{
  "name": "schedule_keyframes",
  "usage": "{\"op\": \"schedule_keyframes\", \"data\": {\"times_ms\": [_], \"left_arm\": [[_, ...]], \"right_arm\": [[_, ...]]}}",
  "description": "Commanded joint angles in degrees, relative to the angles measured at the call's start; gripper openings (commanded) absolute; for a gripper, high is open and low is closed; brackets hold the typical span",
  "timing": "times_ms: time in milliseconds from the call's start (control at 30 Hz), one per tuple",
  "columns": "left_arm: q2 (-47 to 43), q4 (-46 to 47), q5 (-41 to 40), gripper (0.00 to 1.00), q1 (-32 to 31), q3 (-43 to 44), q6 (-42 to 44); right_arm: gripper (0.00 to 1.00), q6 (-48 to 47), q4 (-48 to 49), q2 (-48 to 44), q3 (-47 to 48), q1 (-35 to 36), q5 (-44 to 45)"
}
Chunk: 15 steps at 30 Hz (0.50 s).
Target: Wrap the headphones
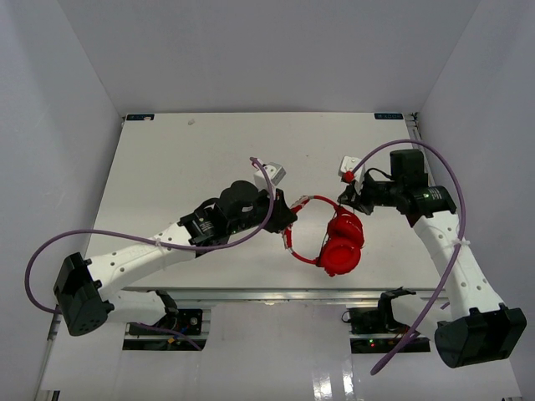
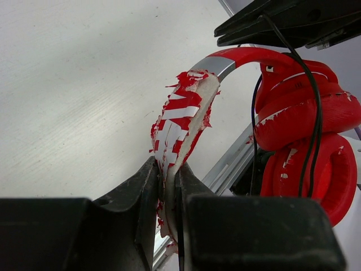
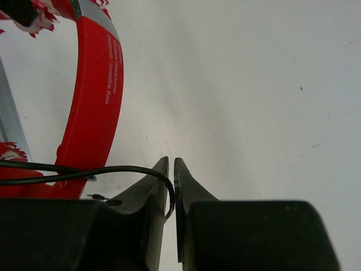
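The red headphones (image 1: 341,242) hang in the air above the table, earcups stacked at the right, headband arching left. My left gripper (image 1: 287,219) is shut on the peeling red-and-white headband (image 2: 180,121), seen close in the left wrist view. The earcups (image 2: 307,141) show there at the right, with the thin dark cable (image 2: 313,113) running over them. My right gripper (image 1: 345,200) is just above the earcups and is shut on that cable (image 3: 113,169), which curls down between its fingertips. The red headband (image 3: 96,96) stands left of it in the right wrist view.
The white table (image 1: 192,159) has grey walls around it. Its metal front rail (image 1: 251,292) shows just below the headphones in the top view. Thick purple robot cables (image 1: 451,192) loop over both arms. A small white part (image 1: 274,174) sits behind the left wrist.
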Motion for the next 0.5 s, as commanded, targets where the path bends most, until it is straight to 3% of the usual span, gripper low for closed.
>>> {"op": "schedule_keyframes", "data": {"times_ms": [0, 467], "left_arm": [[-3.7, 4.4, 3.9, 0.00, -0.7, 1.8, -1.4], [-2.3, 4.0, 3.3, 0.00, -0.7, 8.3, -1.8]], "right_arm": [[0.16, 4.3, 3.3, 1.1, -1.6, -1.7, -9.4], [0.36, 15.7, 14.8, 2.4, -8.5, -4.7, -26.2]]}}
